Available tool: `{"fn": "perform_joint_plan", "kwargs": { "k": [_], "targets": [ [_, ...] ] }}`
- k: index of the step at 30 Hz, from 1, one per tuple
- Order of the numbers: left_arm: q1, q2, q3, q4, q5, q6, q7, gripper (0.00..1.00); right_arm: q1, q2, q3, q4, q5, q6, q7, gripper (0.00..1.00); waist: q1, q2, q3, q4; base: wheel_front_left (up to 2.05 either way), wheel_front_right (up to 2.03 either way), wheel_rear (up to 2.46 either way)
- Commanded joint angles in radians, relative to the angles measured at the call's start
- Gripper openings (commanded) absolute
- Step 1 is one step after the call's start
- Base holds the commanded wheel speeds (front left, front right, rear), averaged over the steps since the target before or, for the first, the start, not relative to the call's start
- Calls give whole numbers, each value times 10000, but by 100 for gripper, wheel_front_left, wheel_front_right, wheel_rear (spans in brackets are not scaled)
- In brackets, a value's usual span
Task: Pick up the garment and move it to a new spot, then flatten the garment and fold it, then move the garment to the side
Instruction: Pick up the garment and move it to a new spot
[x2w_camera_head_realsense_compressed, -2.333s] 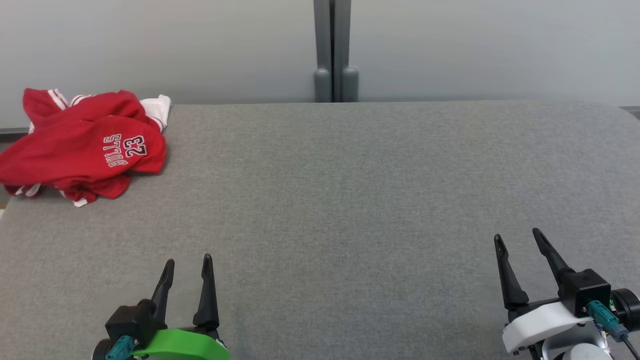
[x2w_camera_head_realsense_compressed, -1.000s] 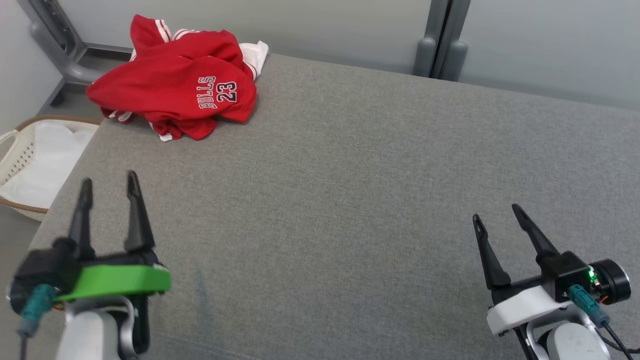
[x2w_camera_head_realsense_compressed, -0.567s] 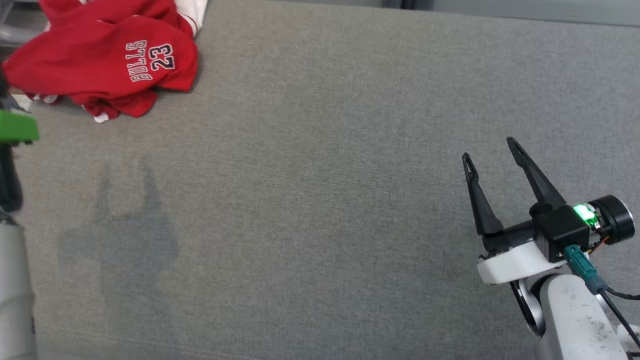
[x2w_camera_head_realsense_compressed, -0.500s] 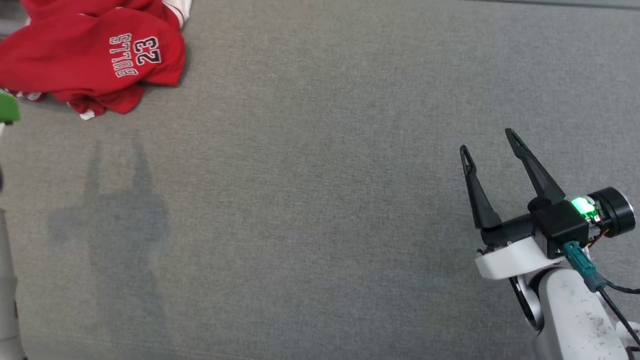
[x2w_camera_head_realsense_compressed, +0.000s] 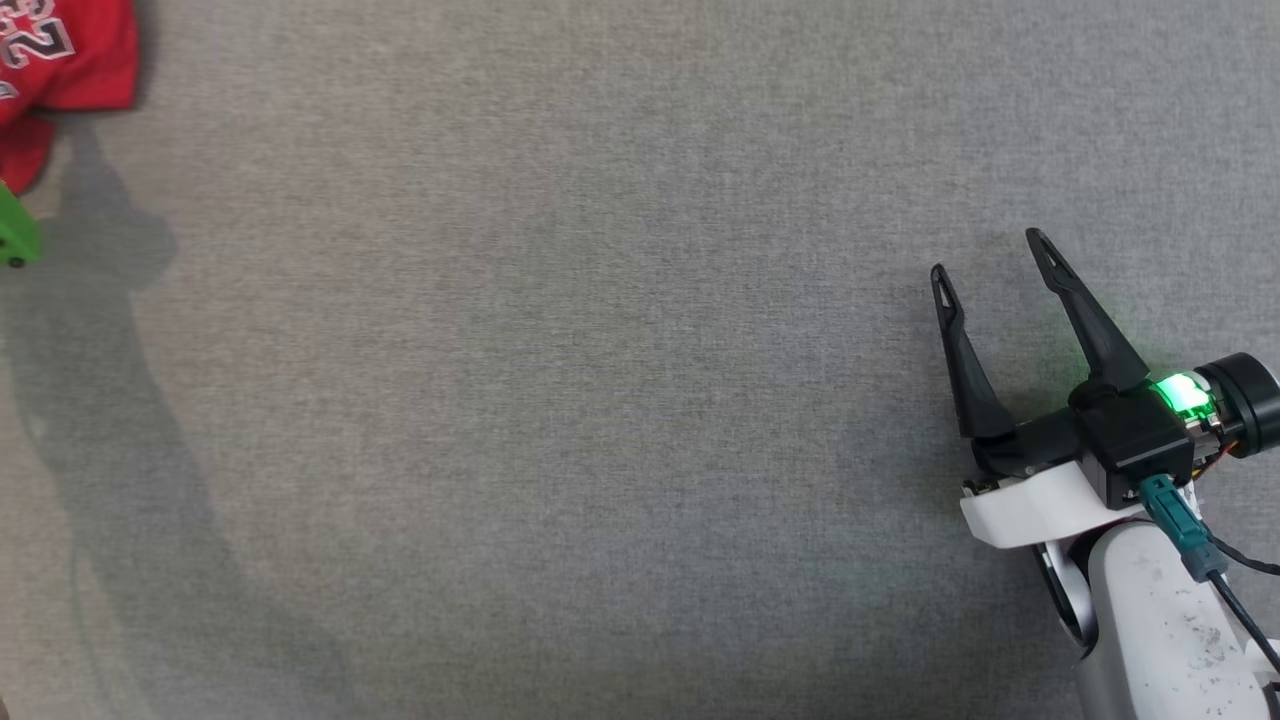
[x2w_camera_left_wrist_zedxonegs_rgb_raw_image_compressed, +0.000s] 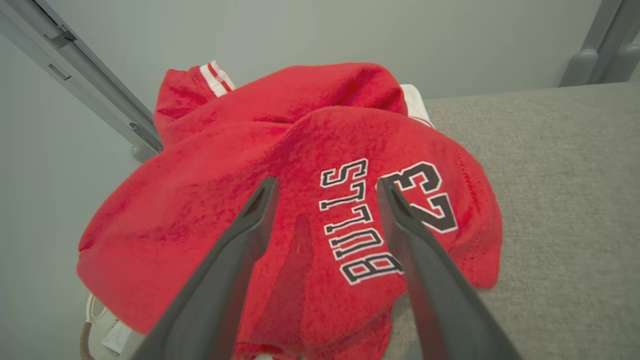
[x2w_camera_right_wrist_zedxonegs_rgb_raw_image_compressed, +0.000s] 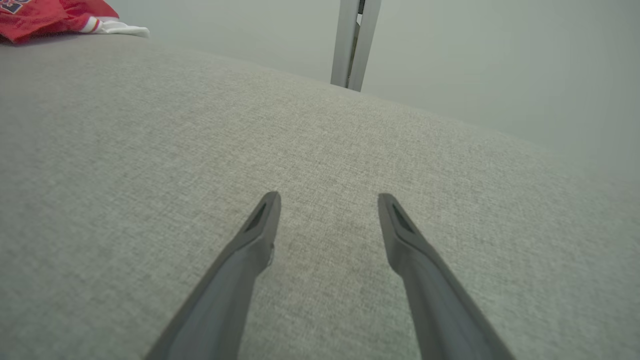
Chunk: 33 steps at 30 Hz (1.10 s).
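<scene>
Left claw stood with its two dark fingers spread wide and nothing gripped, pointing straight at the garment. Whether the tips touched the cloth could not be told. That garment, a red jersey lettered BULLS 23 in black and white, lay crumpled in a heap. Red-and-white striped trim showed at its far end, and a white part showed behind its top. It sat at the far left corner of the grey fabric-covered counter, its left side reaching out past the counter's edge.

In the head view a red corner of the garment lay at the top left, with a green wrist cover just below it. A long shadow ran down the counter from there.

Well apart, over bare grey fabric on the counter's right side, the right claw was also spread wide and empty. A green light glowed on its black body. From the right wrist, the garment showed far off at the top left. Beyond the counter's far edge a grey post rose against a pale wall.
</scene>
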Motion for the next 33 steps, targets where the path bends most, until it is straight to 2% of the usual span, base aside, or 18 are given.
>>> {"fn": "perform_joint_plan", "kwargs": {
  "k": [1, 9, 17, 19, 21, 22, 23, 24, 33],
  "targets": [
    [-189, 30, -192, 194, -37, -26, -2, 100, -74, -38, -1, -61, -59, -10, -21, 100, -1, 0, 581, -418, 0, 0, 0],
    [-399, 121, -1378, 950, -120, -27, -9, 100, 0, -55, 18, 76, 2, -10, -9, 100, -1, 0, 716, -368, 0, 0, 0],
    [-596, -14, -1627, 1878, -569, -28, 703, 100, -38, -52, 132, 234, 77, -10, -1, 100, -1, 0, 752, -441, 0, 0, 0],
    [-611, -54, -1695, 2080, -766, -28, 1025, 78, -26, -54, 97, 254, 93, -10, -1, 100, -1, 0, 729, -469, 0, 0, 0],
    [-642, -15, -1709, 2200, -876, -20, 1206, 39, -48, -60, 49, 254, 114, -10, -1, 100, -1, 0, 694, -490, 0, 0, 0],
    [-685, 39, -1722, 2240, -902, -13, 1256, 26, -70, -58, 43, 258, 132, -12, -1, 100, -1, 0, 670, -501, 0, 0, 0],
    [-721, 100, -1701, 2273, -931, -8, 1238, 8, -83, -57, 43, 255, 145, -10, -1, 100, -1, 0, 651, -509, 0, 0, 0],
    [-774, 156, -1679, 2312, -963, 43, 1213, 0, -98, -57, 50, 255, 173, -10, -1, 100, -1, 0, 624, -521, 0, 0, 0],
    [-955, 419, -1693, 2173, -859, 301, 395, 0, -91, -48, 95, 342, 350, -10, -10, 100, -1, 0, 270, -550, 0, 0, 0]
  ]
}}
